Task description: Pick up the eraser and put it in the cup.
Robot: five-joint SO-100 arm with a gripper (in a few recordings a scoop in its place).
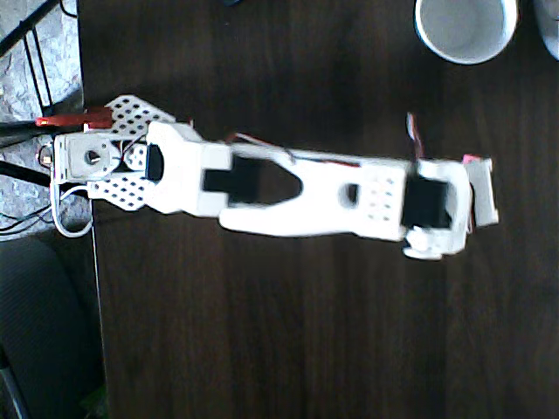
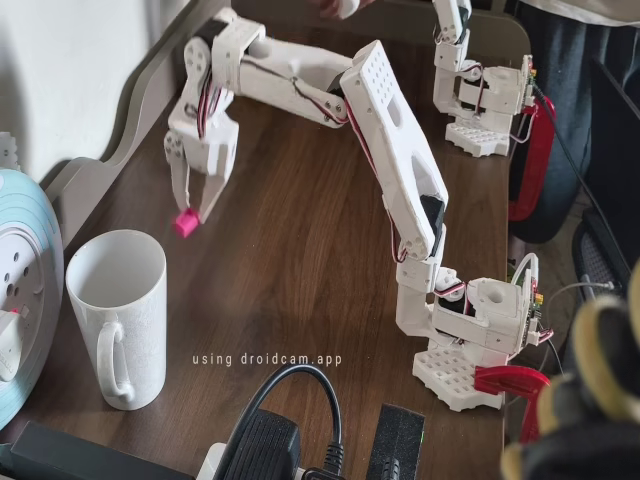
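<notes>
Eraser (image 2: 186, 223) pinched in fingers (image 2: 190, 215), white arm stretched out, wrist bent down, near cup (image 2: 118, 315)

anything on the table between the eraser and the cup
Nothing: in the fixed view, only bare dark table separates the eraser, at the hand's tips, from the cup.

Eraser (image 2: 185, 222) behind cup (image 2: 118, 318).

The arm (image 2: 385, 150) is white printed plastic with black servos set into its joints and thin red and white wires along its links. Its perforated white base (image 2: 455, 375) carries a red clamp (image 2: 510, 380).
</notes>
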